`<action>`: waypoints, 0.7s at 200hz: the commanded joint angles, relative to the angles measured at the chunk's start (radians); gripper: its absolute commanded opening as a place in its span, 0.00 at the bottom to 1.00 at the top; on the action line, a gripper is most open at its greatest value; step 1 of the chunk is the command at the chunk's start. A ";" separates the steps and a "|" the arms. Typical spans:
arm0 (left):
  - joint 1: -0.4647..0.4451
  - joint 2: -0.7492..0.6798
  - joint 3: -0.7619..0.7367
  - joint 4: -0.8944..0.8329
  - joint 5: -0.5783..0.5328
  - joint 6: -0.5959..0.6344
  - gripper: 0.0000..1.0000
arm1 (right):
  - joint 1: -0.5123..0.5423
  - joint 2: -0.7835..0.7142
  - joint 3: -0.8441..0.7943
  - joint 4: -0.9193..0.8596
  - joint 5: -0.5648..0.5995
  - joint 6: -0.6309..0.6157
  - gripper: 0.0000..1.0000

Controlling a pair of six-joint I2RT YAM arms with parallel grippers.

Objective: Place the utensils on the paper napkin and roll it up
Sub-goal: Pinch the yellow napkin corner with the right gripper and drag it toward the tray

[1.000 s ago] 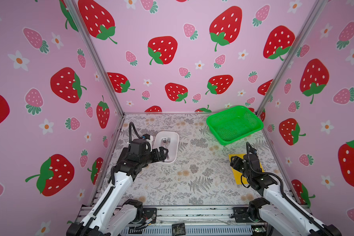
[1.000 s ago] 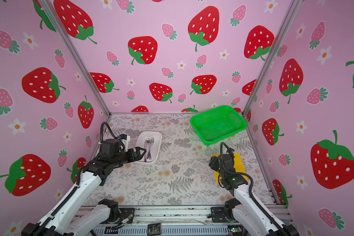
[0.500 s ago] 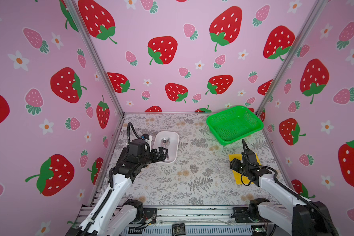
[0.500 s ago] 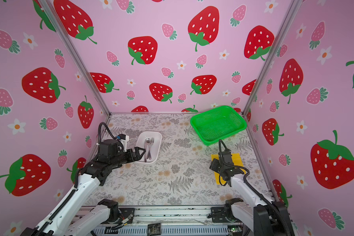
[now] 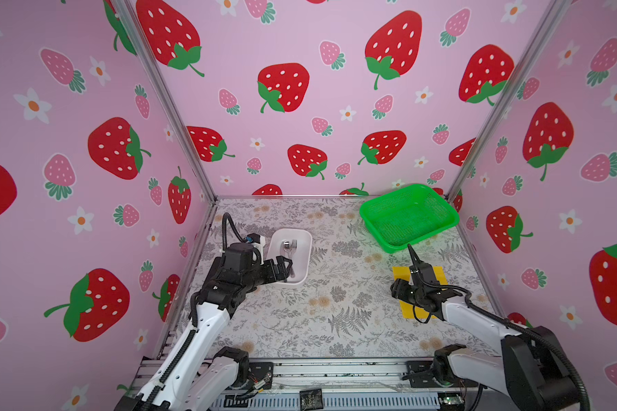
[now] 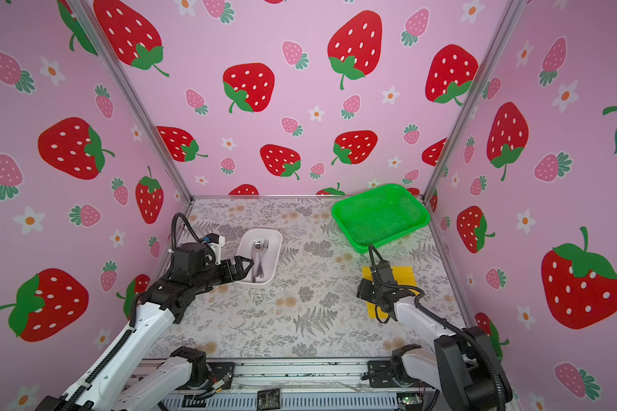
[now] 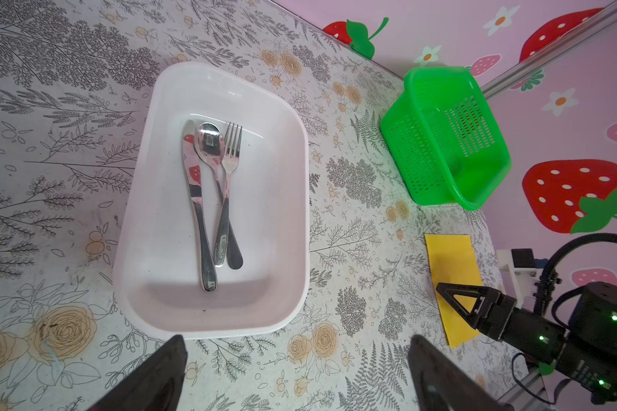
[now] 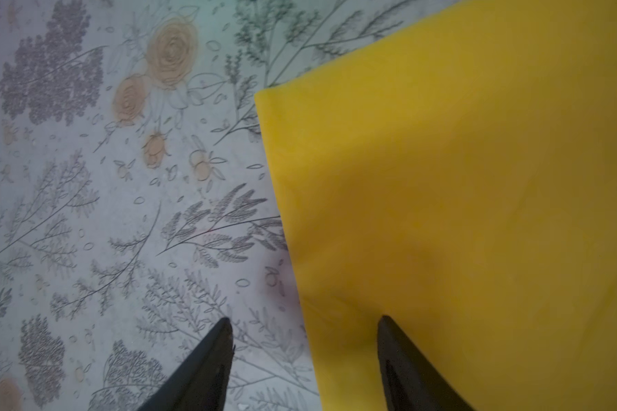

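Observation:
The utensils lie side by side in a white tray: a knife, a spoon and a fork, all shiny. Both top views show the utensils there, left of centre. My left gripper is open, just off the tray's near end, and holds nothing. The yellow paper napkin lies flat at the right. My right gripper is open low over the napkin's left edge, one finger above the paper, one above the table.
A green mesh basket stands empty at the back right, just beyond the napkin. Pink strawberry walls close the table on three sides. The floral table top lies between the tray and the napkin.
The right arm has dropped lower, and its gripper has shifted slightly left onto the napkin's left edge. The left gripper has stayed by the tray.

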 commanded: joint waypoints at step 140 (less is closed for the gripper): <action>-0.002 0.006 0.037 -0.039 -0.013 0.008 0.98 | 0.273 0.167 0.261 -0.116 0.020 -0.068 0.59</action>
